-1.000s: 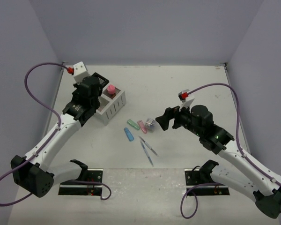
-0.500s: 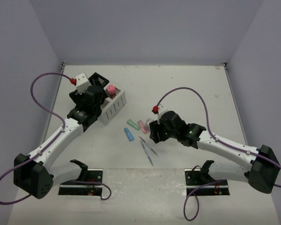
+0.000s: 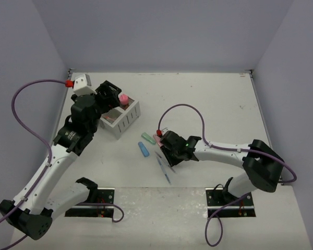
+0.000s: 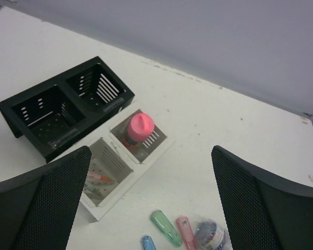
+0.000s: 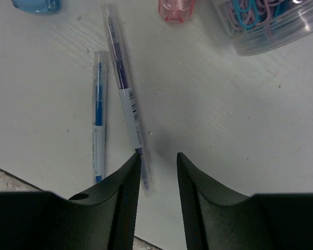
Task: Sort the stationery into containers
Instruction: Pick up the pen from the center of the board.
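Pens point(image 5: 128, 104) lie on the tabletop point(image 5: 224, 130); we see the right fingers point(image 5: 122, 203) slightly parted at their 6 o'clock end, the left fingers point(image 4: 41, 203) wide apart, empty.

A clear pen point(image 5: 124, 94) crowds the right gripper point(image 5: 157, 156) at 9 o'clock. Bare table point(image 5: 235, 135) lies toward 3 o'clock, and a paper-clip tub point(image 5: 271, 26) stands at 1 o'clock.

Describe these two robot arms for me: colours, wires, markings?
The left arm and right arm have white shells with black joints. A purple cable loops off each, ending in a red plug. The left gripper and right gripper are black; the left one's fingers look mesh-textured.
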Robot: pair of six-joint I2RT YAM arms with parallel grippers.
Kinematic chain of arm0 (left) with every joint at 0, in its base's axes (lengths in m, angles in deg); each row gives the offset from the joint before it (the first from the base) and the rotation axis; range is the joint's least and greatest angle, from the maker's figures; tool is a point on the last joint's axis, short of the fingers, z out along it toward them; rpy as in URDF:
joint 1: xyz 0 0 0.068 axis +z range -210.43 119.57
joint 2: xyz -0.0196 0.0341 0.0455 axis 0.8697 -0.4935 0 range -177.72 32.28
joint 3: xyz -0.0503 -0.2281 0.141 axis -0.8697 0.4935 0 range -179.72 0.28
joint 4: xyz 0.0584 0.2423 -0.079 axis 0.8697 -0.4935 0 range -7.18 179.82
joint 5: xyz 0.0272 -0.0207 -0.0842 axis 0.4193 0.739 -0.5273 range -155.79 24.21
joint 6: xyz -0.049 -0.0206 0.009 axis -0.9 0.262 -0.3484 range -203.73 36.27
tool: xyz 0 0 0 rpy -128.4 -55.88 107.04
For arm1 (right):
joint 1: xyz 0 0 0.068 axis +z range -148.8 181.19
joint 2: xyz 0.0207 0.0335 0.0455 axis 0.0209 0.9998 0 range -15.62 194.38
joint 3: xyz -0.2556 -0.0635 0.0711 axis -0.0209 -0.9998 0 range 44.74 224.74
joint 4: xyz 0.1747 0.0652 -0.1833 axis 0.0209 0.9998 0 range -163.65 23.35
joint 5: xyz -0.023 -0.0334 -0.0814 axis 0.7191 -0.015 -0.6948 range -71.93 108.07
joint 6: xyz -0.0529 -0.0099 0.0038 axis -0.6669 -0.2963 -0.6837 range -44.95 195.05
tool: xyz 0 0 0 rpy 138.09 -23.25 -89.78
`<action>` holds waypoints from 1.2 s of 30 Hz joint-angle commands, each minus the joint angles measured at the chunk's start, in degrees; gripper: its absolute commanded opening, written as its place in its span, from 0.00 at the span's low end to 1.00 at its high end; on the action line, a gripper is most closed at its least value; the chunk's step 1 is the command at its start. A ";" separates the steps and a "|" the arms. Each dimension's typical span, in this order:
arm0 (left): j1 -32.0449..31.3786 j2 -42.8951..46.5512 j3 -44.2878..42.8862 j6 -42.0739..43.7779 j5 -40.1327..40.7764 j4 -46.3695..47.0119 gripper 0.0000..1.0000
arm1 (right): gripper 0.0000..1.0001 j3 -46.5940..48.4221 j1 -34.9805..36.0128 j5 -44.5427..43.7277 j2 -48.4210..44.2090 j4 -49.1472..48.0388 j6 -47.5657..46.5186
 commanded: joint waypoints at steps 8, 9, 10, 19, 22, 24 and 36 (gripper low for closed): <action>0.21 2.48 -0.39 3.36 -8.72 -3.21 1.00 | 0.32 4.25 1.38 0.69 7.58 -0.58 2.73; 0.21 2.55 -0.20 3.51 -8.94 -3.31 1.00 | 0.31 4.57 1.45 0.57 8.39 -0.29 2.96; 0.21 2.64 0.05 3.53 -9.13 -3.33 1.00 | 0.31 4.77 1.46 0.32 8.83 -0.16 3.44; 0.21 1.79 2.35 3.16 -13.64 -2.19 1.00 | 0.17 5.87 1.56 -1.09 11.29 0.99 3.28; 0.21 1.95 3.72 2.54 -18.77 0.27 1.00 | 0.13 6.35 1.55 -2.47 10.10 2.51 3.45; 0.21 1.95 4.68 1.88 -21.93 1.59 1.00 | 0.05 6.94 1.59 -3.39 8.24 3.43 3.32; 0.21 5.18 12.76 -6.09 -42.12 14.18 1.00 | 0.00 9.19 1.57 -3.49 -8.06 8.37 1.39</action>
